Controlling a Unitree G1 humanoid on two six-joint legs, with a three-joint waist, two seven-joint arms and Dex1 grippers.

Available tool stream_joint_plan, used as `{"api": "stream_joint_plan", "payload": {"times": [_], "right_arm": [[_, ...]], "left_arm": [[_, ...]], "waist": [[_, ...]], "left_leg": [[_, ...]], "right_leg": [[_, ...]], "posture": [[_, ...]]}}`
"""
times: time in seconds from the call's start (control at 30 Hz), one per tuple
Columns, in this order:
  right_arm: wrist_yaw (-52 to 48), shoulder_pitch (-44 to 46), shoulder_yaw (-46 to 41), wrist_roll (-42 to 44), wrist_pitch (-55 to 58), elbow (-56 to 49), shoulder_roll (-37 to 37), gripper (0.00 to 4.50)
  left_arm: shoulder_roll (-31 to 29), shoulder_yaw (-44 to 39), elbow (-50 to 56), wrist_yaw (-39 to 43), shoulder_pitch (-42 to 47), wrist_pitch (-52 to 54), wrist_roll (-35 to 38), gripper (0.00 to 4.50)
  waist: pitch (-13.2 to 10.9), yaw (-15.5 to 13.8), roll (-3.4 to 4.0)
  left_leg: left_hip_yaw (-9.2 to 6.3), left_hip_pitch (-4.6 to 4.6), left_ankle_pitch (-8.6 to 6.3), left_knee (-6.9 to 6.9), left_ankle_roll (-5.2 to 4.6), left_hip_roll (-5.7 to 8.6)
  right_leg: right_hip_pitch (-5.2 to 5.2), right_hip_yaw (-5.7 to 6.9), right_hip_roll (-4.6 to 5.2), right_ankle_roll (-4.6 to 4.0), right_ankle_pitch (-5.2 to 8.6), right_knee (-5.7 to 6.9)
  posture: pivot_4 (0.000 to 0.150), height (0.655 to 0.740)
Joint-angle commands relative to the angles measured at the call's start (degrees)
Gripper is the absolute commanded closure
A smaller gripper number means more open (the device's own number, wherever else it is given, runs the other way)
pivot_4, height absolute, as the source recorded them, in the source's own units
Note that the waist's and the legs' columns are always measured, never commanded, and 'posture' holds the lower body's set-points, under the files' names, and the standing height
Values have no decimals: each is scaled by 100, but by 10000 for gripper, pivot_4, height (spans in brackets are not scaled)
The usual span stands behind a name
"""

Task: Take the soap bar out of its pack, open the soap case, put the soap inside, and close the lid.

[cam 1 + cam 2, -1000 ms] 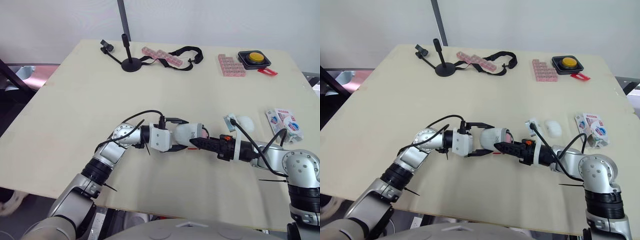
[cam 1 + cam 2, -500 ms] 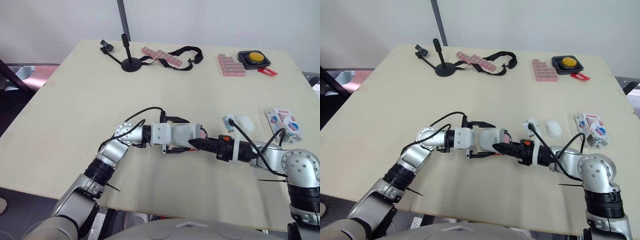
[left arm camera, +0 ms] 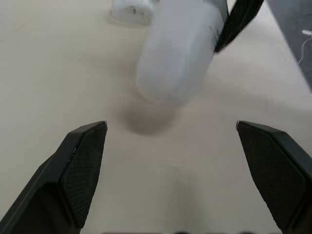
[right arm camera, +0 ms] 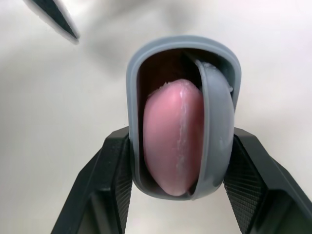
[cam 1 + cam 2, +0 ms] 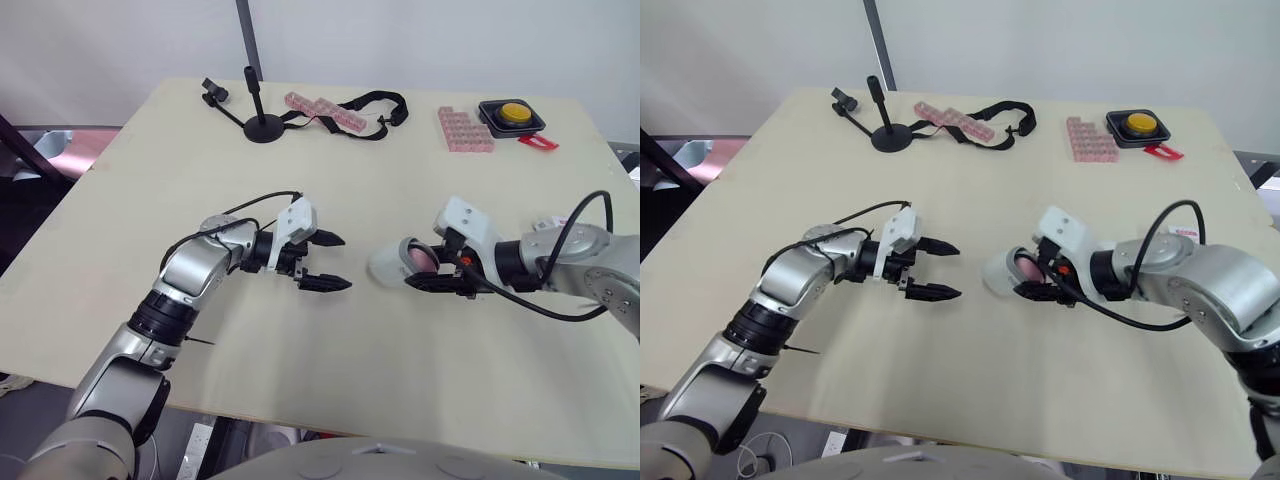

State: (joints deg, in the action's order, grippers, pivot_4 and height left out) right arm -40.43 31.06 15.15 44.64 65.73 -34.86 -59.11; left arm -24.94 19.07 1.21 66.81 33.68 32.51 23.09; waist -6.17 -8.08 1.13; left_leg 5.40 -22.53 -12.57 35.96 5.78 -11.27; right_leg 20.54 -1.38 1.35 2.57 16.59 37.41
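Near the tabletop's (image 5: 150, 180) middle, my left fingers (image 5: 322, 283) hang spread wide and empty, tips aimed at the case. To their right, well apart, my right fingers (image 4: 114, 180) are clamped on the two long sides of the soap case (image 5: 392, 265), held just off the tabletop with its closed end turned toward the left fingers. The pink soap bar (image 4: 170, 136) sits inside and the lid (image 4: 217, 126) stands ajar. The shell looks light, hard and smooth, so it is likely to slip. The waxy bar could slide out of a tilted mouth, and a grip across the shell's middle seems safest. Half a second ago both sets of fingers met on the case near the middle of the tabletop. Since then the left has let go and drawn back, and the right has kept the case near the middle.
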Motion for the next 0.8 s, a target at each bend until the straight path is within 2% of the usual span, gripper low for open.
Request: {"api": "stream_joint_plan", "payload": {"times": [0.03,0.2,0.43,0.63,0.8], "right_arm": [[-631,592,658,-733,-204,-317,-460,24247],[-1306,1326,1430,-1406,-161,-467,-807,24247],[-1695,1978,2054,-2120,-141,-108,-500,24247],[-2097,2035,2174,-2319,-255,-145,-383,24247],[-2400,2051,2190,-2439,-335,-209,-386,24247]], "left_arm": [[250,-29,379,-207,179,316,169,75],[573,362,449,-354,218,2,-189,75],[846,790,238,-503,74,-1053,-803,75],[1051,867,-26,-500,38,-1747,-1081,75],[1181,824,-222,-539,64,-1804,-1112,75]], "waist": [[0,-13,-1],[-2,-15,-2],[-2,57,0],[-2,28,0],[-2,33,0]], "left_leg": [[0,-1,-1,2,0,1],[0,-4,-3,4,2,-2],[1,-1,-2,11,2,-6],[1,-3,-2,25,0,-9],[1,-1,-2,32,-2,-11]], "right_leg": [[-1,-1,0,0,0,0],[-2,-2,-6,2,0,-1],[-2,-7,-7,1,0,13],[-2,-5,-1,1,0,18],[-1,-8,7,0,1,30]], "posture": [[1500,7385],[1500,7385],[1500,7385],[1500,7385],[1500,7385]]}}
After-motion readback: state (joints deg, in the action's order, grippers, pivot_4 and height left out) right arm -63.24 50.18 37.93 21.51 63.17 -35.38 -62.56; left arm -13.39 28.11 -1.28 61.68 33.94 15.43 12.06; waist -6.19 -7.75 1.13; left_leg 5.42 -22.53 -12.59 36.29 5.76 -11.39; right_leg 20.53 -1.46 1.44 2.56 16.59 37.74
